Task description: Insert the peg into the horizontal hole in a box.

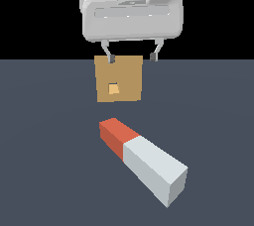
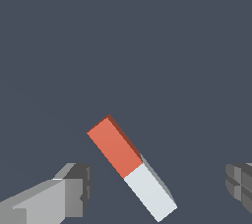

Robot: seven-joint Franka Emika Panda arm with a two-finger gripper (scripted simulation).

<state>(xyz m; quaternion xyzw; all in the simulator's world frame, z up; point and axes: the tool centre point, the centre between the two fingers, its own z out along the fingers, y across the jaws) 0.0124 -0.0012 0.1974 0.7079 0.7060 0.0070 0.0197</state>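
Grey floor [image 1: 44, 136]; hole [image 1: 114, 88] exterior-only.

The peg [image 1: 143, 159] is a long square bar lying flat on the dark floor. One short end is red-orange and the longer end is pale grey-white. It lies at a slant, with the red end pointing toward the box [image 1: 119, 79] and a gap between them. The box is a tan block standing upright behind the peg. Its flat face has a small square hole [image 1: 114, 88] below and slightly left of the middle, lighter orange inside.
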